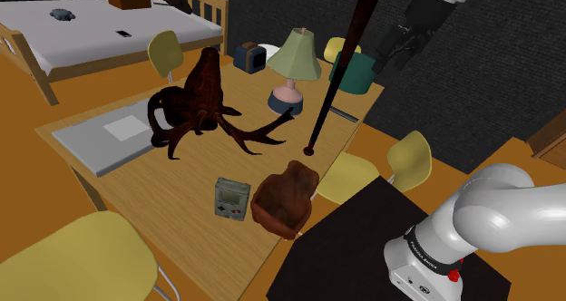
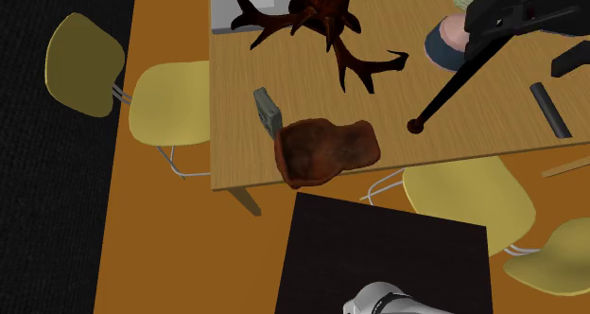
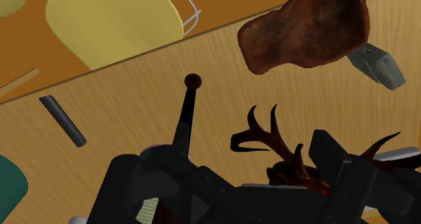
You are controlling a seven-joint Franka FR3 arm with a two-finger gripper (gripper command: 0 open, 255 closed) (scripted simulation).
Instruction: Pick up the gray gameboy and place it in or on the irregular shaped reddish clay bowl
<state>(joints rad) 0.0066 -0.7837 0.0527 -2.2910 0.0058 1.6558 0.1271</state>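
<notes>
The wooden table (image 1: 136,177) takes up most of the shoulder view, with yellow chairs (image 1: 408,159) around it. The white arm (image 1: 508,208) rises from the black stand (image 1: 363,240) at the lower right. It leaves the picture and comes back in at the top right, with its wrist angled down toward the far end of the table.

The gripper (image 1: 396,47) hangs high over that far end, near a teal cup (image 1: 352,72) and a lamp (image 1: 295,68). In the wrist view the gripper (image 3: 249,169) has its two black fingers (image 3: 351,179) standing apart with nothing clasped between them.

A long dark rod (image 1: 337,72) slants down past the hand, and its knobbed tip (image 1: 310,150) is at the tabletop. Whether the hand touches the rod cannot be told.

A dark antlered sculpture (image 1: 204,109) stands mid-table, and a flat grey slab (image 1: 104,131) lies on the shoulder view's left of it.

The reddish-brown, lumpy bowl (image 1: 286,198) sits near the table edge closest to the stand. The grey gameboy (image 1: 231,199) stands upright on the table just beside the bowl, on the shoulder view's left, well apart from the gripper. In the second exterior view the gameboy (image 2: 268,111) sits at the bowl's (image 2: 326,149) upper-left rim.

A short dark bar (image 2: 550,111) lies on the table near the rod's tip.
</notes>
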